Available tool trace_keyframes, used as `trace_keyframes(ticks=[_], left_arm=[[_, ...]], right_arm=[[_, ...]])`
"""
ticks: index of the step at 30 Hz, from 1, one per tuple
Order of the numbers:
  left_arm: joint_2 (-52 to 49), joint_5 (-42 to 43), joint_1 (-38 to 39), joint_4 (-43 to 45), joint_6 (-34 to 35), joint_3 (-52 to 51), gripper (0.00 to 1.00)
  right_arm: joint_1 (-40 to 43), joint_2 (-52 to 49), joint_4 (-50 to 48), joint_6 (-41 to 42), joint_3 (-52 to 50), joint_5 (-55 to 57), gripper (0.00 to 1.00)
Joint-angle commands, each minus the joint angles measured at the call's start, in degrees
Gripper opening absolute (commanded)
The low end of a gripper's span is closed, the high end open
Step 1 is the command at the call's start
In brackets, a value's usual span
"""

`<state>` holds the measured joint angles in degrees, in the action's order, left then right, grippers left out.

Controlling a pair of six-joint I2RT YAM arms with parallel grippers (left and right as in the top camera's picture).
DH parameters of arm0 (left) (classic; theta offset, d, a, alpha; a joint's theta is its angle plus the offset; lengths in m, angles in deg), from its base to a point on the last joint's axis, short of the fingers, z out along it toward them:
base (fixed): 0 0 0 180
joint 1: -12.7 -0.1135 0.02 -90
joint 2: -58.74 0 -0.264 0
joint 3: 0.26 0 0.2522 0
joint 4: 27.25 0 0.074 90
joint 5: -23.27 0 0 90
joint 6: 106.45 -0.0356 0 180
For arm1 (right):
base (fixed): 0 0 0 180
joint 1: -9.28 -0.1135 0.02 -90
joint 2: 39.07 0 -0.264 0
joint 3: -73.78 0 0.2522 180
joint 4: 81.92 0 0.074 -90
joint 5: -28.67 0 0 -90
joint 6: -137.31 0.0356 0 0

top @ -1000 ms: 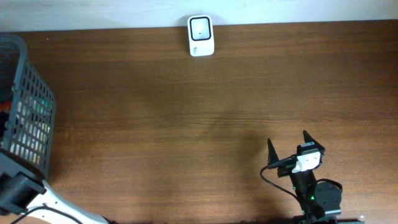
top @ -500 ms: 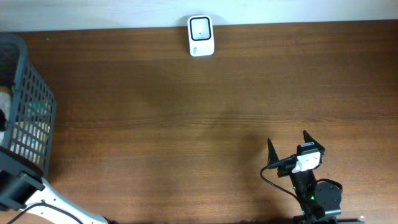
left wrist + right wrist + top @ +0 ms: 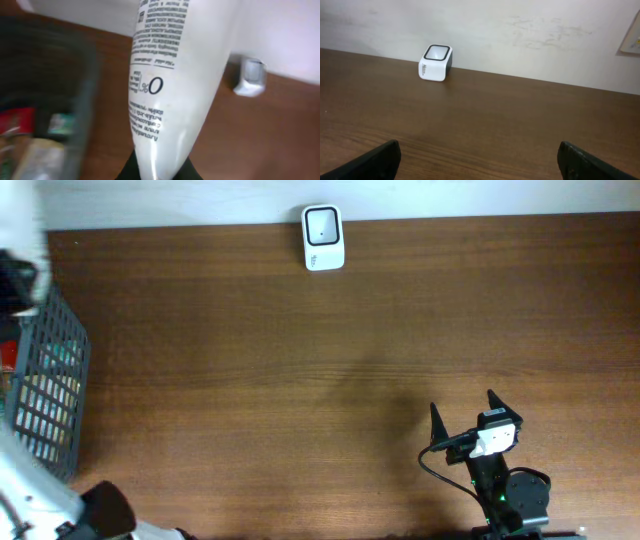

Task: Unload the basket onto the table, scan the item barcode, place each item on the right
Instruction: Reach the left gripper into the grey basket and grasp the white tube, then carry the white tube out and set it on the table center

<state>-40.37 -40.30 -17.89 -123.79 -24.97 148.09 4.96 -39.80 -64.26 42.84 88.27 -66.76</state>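
The item is a white tube with black print [image 3: 175,75]. It fills the left wrist view, and my left gripper [image 3: 159,172] is shut on its flat crimped end. I cannot make out a barcode among the print. In the overhead view the left arm is a blur at the far left, over the basket [image 3: 50,370]. The white scanner [image 3: 323,238] stands at the table's back edge, also seen beyond the tube [image 3: 250,76] and from the right wrist [image 3: 435,63]. My right gripper [image 3: 461,402] rests near the front right, open and empty [image 3: 479,157].
A dark mesh basket [image 3: 75,100] at the left edge holds several other packages. Bare brown tabletop [image 3: 300,380] lies between basket, scanner and right arm. A white wall runs behind the table.
The left gripper shut on the white tube in the basket and has lifted it up and toward the back. The right arm has not moved.
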Motion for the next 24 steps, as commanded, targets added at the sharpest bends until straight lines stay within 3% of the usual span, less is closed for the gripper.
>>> trace_keyframes(ticks=[1, 3, 8, 16, 20, 24], left_arm=[[-0.31, -5.31, 10.6, -2.14, 0.35, -2.14, 0.0], [-0.31, -5.95, 15.37, -1.92, 1.92, -5.66, 0.0], [-0.28, -10.4, 27.63, 3.98, 7.34, -25.29, 0.0], [-0.28, -13.14, 37.92, 25.38, 17.44, -55.04, 0.0], [-0.28, -19.93, 41.7, 33.73, 23.8, -65.55, 0.0], [-0.31, -19.85, 43.82, 39.5, 27.36, -71.06, 0.0]], right_arm=[[0.22, 0.37, 0.17, 0.44, -0.42, -0.13, 0.99], [0.22, 0.37, 0.2, 0.44, -0.42, -0.13, 0.98], [0.22, 0.37, 0.2, 0.44, -0.42, -0.13, 0.99], [0.22, 0.37, 0.2, 0.44, -0.42, -0.13, 0.99], [0.22, 0.37, 0.17, 0.44, -0.42, -0.13, 0.99], [0.22, 0.37, 0.17, 0.44, -0.42, -0.13, 0.99]])
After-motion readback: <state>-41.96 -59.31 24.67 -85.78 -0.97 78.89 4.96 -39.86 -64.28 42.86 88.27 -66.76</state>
